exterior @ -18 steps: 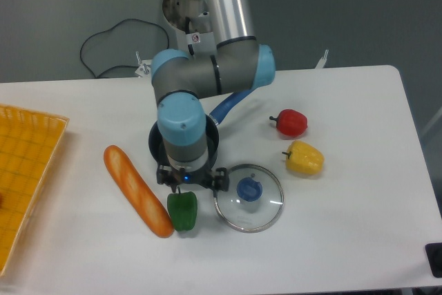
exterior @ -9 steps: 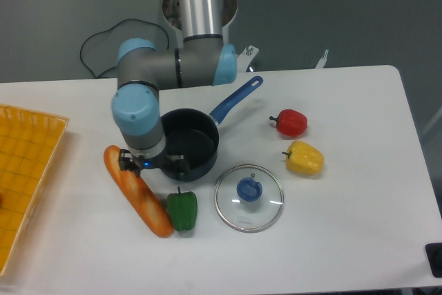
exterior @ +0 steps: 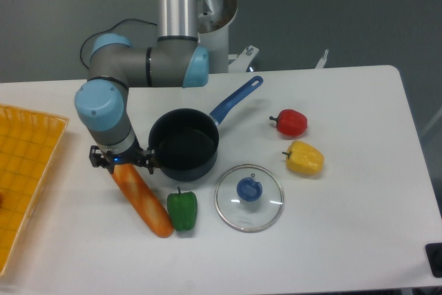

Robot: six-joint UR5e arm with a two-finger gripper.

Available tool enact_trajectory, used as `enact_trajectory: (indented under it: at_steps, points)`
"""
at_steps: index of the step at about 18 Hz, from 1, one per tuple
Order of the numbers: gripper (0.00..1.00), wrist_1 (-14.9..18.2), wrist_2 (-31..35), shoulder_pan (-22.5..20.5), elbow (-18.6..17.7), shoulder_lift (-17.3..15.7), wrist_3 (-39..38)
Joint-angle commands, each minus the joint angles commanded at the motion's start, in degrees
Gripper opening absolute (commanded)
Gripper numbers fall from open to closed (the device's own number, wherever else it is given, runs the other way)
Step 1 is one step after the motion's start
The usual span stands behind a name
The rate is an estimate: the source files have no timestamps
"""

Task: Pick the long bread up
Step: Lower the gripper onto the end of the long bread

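Lying diagonally on the white counter (exterior: pixel 345 240), the long bread (exterior: pixel 143 200) is being shown with its upper-left end hidden beneath the tool (exterior: pixel 123 162) and its lower-right end resting just beside, perhaps touching, the green pepper (exterior: pixel 182 210). The tool is being held directly over that upper end, close to the black pot (exterior: pixel 184 151) with the blue handle; its fingers are being seen below the wrist body, with the jaws spread wide open, and nothing is being seen gripped. The loaf is being judged as a light, stiff, toy-like item with a smooth, probably slippery rounded skin, so that a hold across its narrow width is being favoured over one along its length. Because the piece is long, a hold taken near one end is being expected to let the far end droop or swing; a hold nearer the visible middle, where the paler slashes are crossing the crust, is being regarded as better balanced. The pot wall on one side and the green pepper near the lower end are being noted as obstacles to finger clearance. The glass lid (exterior: pixel 248 197), the red pepper (exterior: pixel 290 122), the yellow pepper (exterior: pixel 304 158) and the yellow basket (exterior: pixel 27 170) are standing well apart and are not being involved.
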State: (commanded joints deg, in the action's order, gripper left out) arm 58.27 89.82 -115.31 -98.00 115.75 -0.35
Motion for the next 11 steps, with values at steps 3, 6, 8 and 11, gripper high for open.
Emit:
enact_trajectory:
  at_steps: [3, 6, 8, 11]
  points:
    - [1.00, 0.0, -0.1, 0.2, -0.3, 0.3, -1.0]
    - [1.00, -0.1, -0.2, 0.2, -0.4, 0.5, -1.0]
    - [1.00, -0.2, -0.1, 0.2, -0.4, 0.9, -0.8]
    - [1.00, -0.3, 0.0, 0.9, -0.4, 1.5, -0.7]
